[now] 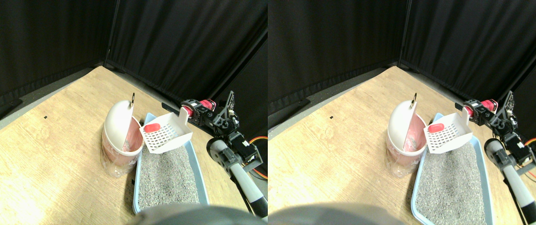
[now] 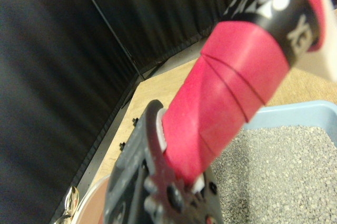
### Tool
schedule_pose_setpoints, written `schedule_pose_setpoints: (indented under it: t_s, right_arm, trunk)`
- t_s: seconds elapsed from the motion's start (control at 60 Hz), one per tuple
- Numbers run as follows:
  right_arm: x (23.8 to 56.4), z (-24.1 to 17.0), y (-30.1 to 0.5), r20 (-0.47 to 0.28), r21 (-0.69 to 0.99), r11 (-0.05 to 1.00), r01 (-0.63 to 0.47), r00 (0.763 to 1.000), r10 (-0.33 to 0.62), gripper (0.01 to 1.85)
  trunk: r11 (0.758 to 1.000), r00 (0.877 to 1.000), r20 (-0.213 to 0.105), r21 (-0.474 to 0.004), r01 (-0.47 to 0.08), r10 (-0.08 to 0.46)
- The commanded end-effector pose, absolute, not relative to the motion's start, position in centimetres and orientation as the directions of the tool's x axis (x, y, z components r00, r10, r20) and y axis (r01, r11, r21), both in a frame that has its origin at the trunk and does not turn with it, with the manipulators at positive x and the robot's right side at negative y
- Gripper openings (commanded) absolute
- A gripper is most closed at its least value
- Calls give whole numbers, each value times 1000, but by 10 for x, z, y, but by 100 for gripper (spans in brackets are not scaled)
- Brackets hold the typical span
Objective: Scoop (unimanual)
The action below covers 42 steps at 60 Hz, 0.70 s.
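Observation:
A white slotted scoop point(image 1: 167, 134) hangs tilted over the far end of the light blue litter tray point(image 1: 199, 165), close beside the bin. A small red piece point(image 1: 152, 127) lies in the scoop's bowl. My right gripper point(image 1: 196, 109) is shut on the scoop's red-wrapped handle point(image 1: 207, 104), behind and to the right of the bowl. In the wrist view the red handle point(image 2: 226, 92) rises out of the dark jaw point(image 2: 139, 182), with grey litter point(image 2: 279, 171) below it. A pink bin point(image 1: 118, 149) with a white swing lid point(image 1: 118, 123) stands just left of the tray.
Grey litter point(image 1: 168, 180) fills the tray. Bin and tray stand on a wooden floor board point(image 1: 38, 154), with black curtains point(image 1: 178, 42) close behind on two sides. An orange cable point(image 1: 260, 140) loops at the right by the arm.

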<state>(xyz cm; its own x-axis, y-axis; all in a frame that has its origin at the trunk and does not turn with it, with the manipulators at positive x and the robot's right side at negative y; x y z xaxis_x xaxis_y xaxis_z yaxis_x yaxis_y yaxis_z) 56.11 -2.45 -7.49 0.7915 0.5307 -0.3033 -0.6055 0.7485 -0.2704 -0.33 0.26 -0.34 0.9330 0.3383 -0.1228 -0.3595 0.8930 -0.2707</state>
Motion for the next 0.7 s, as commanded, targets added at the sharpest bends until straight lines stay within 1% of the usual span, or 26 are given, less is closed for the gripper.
schedule_pose_setpoints:
  t_s: [0.017, 0.033, 0.067, 0.1, 0.25, 0.283, 0.367, 0.383, 0.433, 0.45, 0.5, 0.55, 0.583, 0.633, 0.667, 0.7]
  right_arm:
    - [563, -67, -17, -258, -294, 738, -607, 794, 550, 14]
    - [562, -67, -17, -264, -295, 742, -602, 797, 542, 5]
    - [562, -67, -17, -263, -294, 740, -605, 795, 546, 8]
    - [562, -67, -16, -266, -304, 736, -605, 796, 545, 5]
    - [563, -68, -13, -277, -321, 735, -597, 802, 530, 5]
    - [564, -67, -13, -272, -327, 727, -603, 797, 539, 5]
    - [566, -67, -11, -277, -357, 714, -602, 798, 535, 17]
    - [566, -67, -11, -270, -354, 711, -607, 794, 544, 15]
    - [566, -67, -11, -269, -356, 710, -608, 794, 545, 13]
    - [567, -66, -10, -270, -363, 707, -607, 795, 543, 7]
    - [567, -65, -8, -264, -368, 707, -604, 797, 544, 16]
    - [567, -64, -7, -264, -378, 704, -601, 799, 540, 14]
    - [567, -63, -6, -257, -392, 695, -603, 797, 547, 20]
    - [567, -63, -6, -250, -395, 690, -607, 793, 555, 18]
    - [567, -62, -5, -253, -407, 688, -601, 798, 548, 23]
    - [567, -62, -5, -252, -407, 686, -603, 796, 550, 22]
  trunk:
    - [891, 928, -140, -260, -372, 347]
    - [890, 927, -139, -261, -373, 347]
    - [890, 927, -139, -261, -373, 348]
    - [890, 927, -141, -259, -375, 349]
    - [889, 925, -141, -259, -378, 352]
    - [889, 925, -142, -259, -378, 352]
    - [889, 926, -142, -261, -377, 351]
    - [888, 926, -141, -262, -377, 351]
    - [888, 925, -142, -263, -378, 351]
    - [888, 925, -143, -263, -378, 351]
    - [888, 925, -144, -262, -379, 352]
    - [888, 925, -146, -264, -378, 351]
    - [888, 926, -146, -264, -377, 349]
    - [887, 926, -146, -266, -377, 349]
    - [887, 926, -146, -267, -376, 349]
    - [887, 926, -145, -268, -377, 350]
